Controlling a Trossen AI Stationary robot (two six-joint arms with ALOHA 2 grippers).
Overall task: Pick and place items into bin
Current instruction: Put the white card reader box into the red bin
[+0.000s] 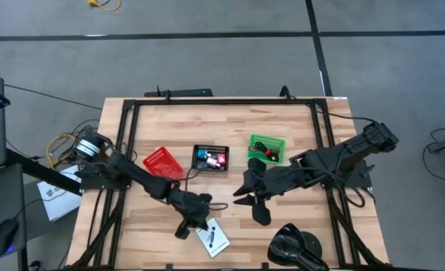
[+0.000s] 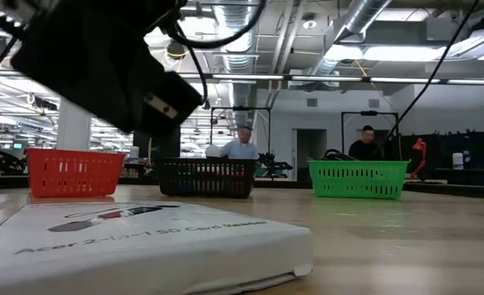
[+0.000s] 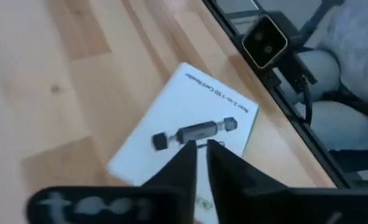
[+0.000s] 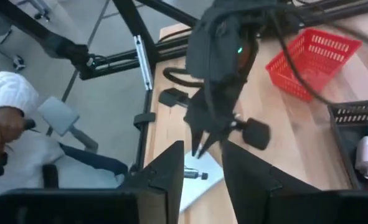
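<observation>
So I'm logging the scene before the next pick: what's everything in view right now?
White card reader box: one, white with a dark stick pictured on it, near the table's front edge, under the left gripper.
Red basket: one, red, left of the black one.
Black basket: one, black, mid-table, holding small blue, white and pink-red pieces.
Green basket: one, green, right of the black one, with dark items inside.
Black rounded lump: one, glossy black, front right corner.
Table: one, pale wood, black frame.
People: at least three, two in the room behind and one seated by the table's front edge.
Left gripper: dark, fingers nearly together, just above the box.
Right gripper: dark, open, mid-table, empty.
</observation>
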